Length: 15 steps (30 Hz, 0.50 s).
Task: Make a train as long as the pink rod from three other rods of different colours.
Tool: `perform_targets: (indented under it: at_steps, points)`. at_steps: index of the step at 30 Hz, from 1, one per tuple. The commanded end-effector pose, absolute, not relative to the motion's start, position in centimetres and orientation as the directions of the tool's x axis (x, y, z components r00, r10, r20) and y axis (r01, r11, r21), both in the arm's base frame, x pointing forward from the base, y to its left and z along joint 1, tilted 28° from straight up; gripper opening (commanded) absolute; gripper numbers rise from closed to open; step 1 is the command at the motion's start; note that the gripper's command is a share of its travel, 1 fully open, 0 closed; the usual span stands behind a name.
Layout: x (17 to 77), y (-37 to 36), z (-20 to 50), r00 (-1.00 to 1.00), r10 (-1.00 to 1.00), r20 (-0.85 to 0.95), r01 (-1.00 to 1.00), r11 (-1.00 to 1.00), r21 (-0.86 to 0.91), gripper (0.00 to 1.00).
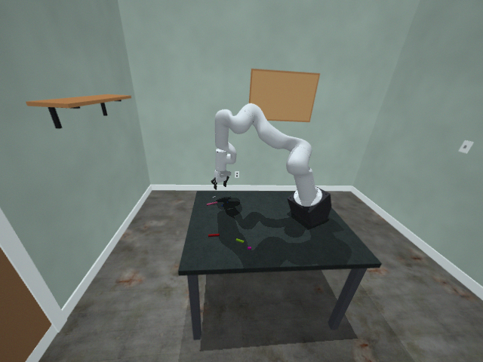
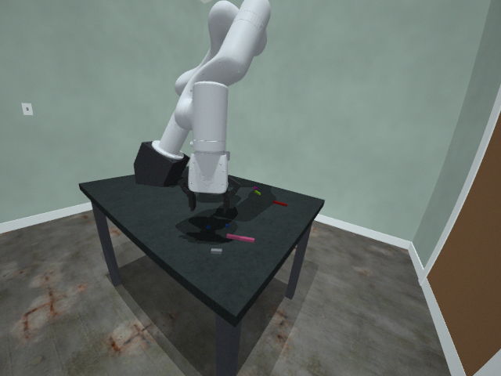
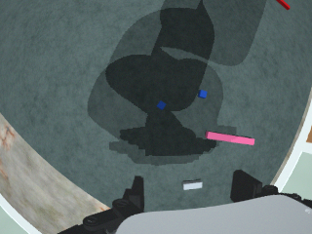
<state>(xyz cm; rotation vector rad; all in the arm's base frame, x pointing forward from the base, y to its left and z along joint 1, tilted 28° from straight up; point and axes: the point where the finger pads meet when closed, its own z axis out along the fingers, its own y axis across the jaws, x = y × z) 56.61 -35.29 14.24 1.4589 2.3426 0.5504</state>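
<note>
The pink rod (image 1: 211, 203) (image 2: 240, 238) (image 3: 230, 138) lies flat near the table's far left corner. A short grey rod (image 2: 216, 251) (image 3: 193, 186) lies just beyond it, nearer the table edge. Two small blue rods (image 2: 208, 227) (image 2: 227, 225) (image 3: 162, 105) (image 3: 203, 94) lie apart in the arm's shadow beside the pink rod. A red rod (image 1: 213, 235) (image 2: 279, 203), a lime rod (image 1: 239, 240) (image 2: 257, 193) and a magenta rod (image 1: 249, 247) (image 2: 255, 188) lie farther off. My gripper (image 1: 219, 182) (image 2: 208, 208) (image 3: 189, 189) is open and empty, hanging above the blue rods.
The dark table (image 1: 281, 253) (image 2: 133, 202) (image 3: 58, 53) carries the arm's black base (image 1: 309, 212) (image 2: 156, 170) near the middle of its right edge. The table edge runs close behind the grey rod, with floor beyond it.
</note>
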Motion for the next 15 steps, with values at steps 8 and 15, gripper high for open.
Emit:
perform_targets:
  at_steps: [8,15]
  points:
    - [65.1,-29.5,15.2,-0.568,0.809,-0.147,0.691,0.567,0.449,1.00]
    - [65.2,-29.5,15.2,-0.570,0.808,-0.148,0.689,0.569,0.449,1.00]
